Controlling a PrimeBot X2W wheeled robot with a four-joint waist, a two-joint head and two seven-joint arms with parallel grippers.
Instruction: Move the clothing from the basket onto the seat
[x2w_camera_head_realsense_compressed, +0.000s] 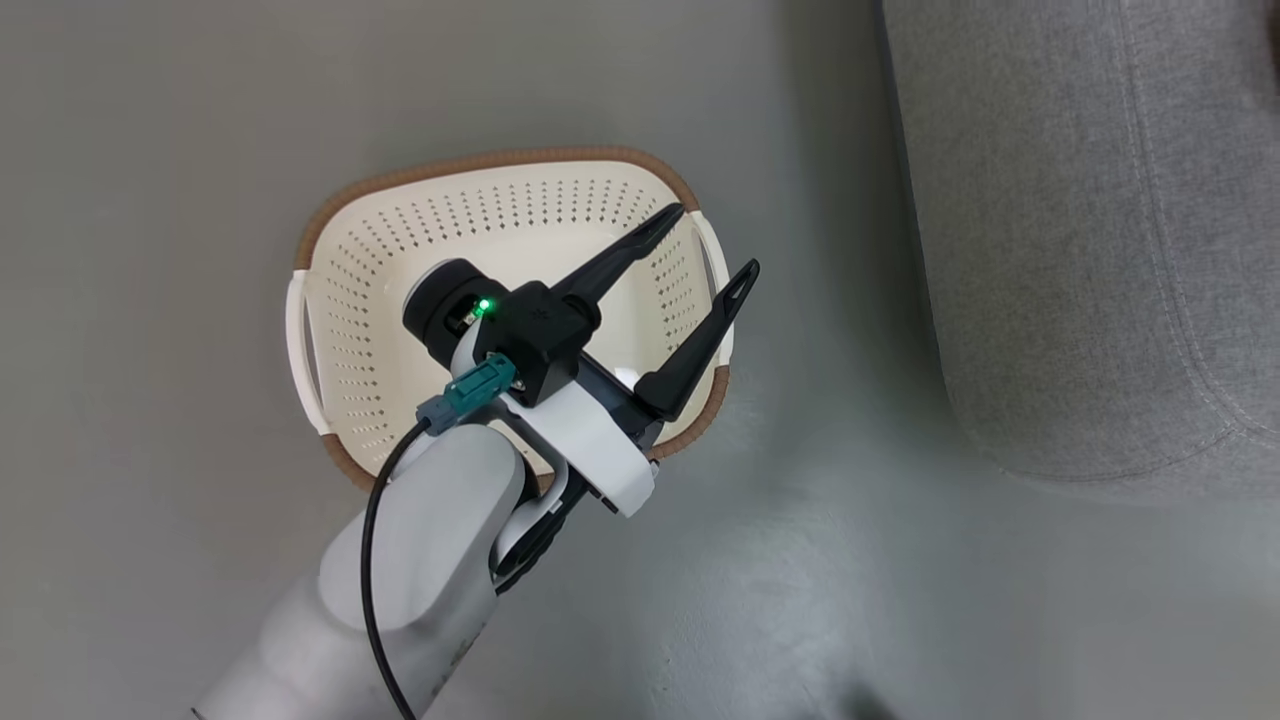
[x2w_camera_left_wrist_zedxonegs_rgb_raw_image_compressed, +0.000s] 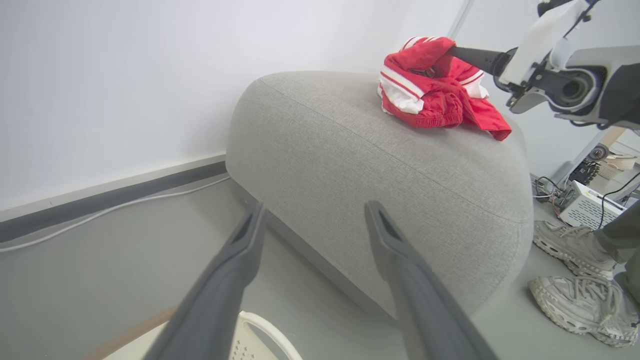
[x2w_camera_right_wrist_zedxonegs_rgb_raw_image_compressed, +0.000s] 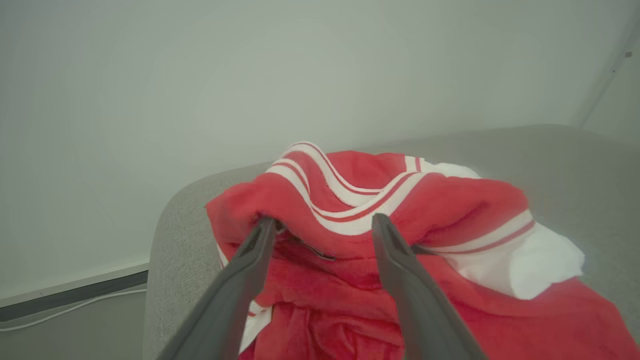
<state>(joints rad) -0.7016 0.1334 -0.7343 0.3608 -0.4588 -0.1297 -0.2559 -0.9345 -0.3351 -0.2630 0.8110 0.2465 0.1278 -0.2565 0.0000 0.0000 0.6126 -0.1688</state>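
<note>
Bright red striped clothing lies on the grey fabric seat, three o'clock of the cream perforated basket. Right fingers, released among folds, could snag them withdrawing; left fingers spread empty.

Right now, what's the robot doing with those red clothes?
The robot is moving laundry. The red clothing lies in a heap on the grey seat. The right gripper is at the heap with its fingers spread apart, tips against the fabric, not pinching it. The left gripper hangs open above the cream basket on the floor, and the part of the basket's inside that I can see is bare.
</note>
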